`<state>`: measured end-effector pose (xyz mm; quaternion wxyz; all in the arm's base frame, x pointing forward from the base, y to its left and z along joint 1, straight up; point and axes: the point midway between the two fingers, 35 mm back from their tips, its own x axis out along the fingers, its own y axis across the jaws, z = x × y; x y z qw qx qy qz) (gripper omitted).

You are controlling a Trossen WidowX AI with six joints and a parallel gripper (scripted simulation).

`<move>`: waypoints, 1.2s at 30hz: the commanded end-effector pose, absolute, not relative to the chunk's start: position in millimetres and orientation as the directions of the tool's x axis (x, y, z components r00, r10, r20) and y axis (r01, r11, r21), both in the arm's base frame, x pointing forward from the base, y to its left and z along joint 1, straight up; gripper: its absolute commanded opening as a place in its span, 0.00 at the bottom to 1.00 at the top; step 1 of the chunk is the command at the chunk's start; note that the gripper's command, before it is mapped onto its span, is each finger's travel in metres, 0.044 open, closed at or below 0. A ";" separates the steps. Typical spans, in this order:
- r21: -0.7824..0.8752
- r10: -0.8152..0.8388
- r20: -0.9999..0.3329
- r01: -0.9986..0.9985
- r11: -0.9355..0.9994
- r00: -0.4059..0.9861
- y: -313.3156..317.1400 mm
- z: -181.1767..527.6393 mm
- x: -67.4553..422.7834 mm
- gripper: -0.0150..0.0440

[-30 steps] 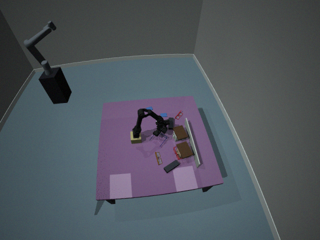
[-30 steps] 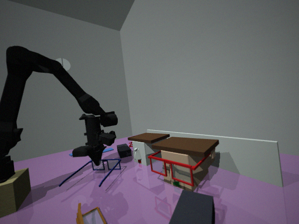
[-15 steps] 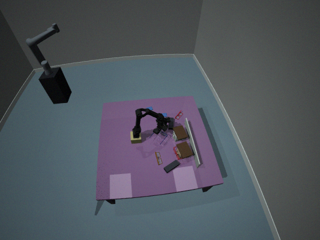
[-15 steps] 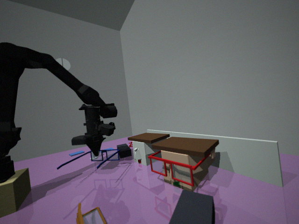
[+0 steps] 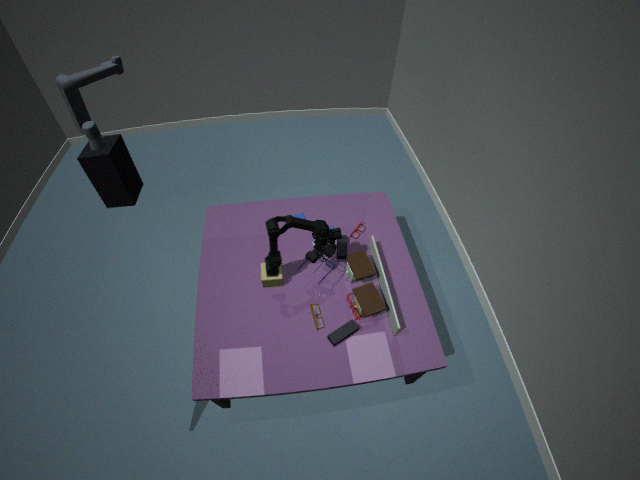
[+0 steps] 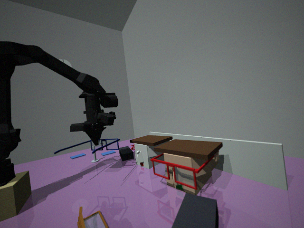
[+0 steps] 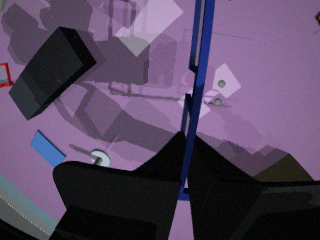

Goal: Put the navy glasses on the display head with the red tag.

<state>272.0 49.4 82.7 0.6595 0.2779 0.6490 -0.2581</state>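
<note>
My gripper (image 5: 319,255) (image 6: 96,142) (image 7: 184,138) is shut on the navy glasses (image 5: 326,273) (image 6: 109,139) (image 7: 203,47). It holds them by the front frame, a little above the purple table (image 5: 242,310) (image 6: 118,181), with the temples trailing away towards the arm's side. The head with the red tag (image 5: 360,264) (image 6: 146,154) is the farther, pale one with a brown top; it stands to the right of the gripper and is bare. The other head (image 5: 369,298) (image 6: 183,164) has a green tag and wears red glasses (image 6: 173,167).
A white backboard (image 5: 386,284) (image 6: 245,156) stands behind both heads. A dark case (image 5: 341,246) (image 6: 126,153) (image 7: 50,70) lies between the gripper and the red-tag head. Another dark case (image 5: 343,332) (image 6: 196,211), orange glasses (image 5: 316,316) (image 6: 91,219) and spare red glasses (image 5: 357,229) lie on the table.
</note>
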 end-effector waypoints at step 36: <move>-0.196 0.420 -0.899 0.741 -0.643 0.127 -63.1 126.5 255.3 0.25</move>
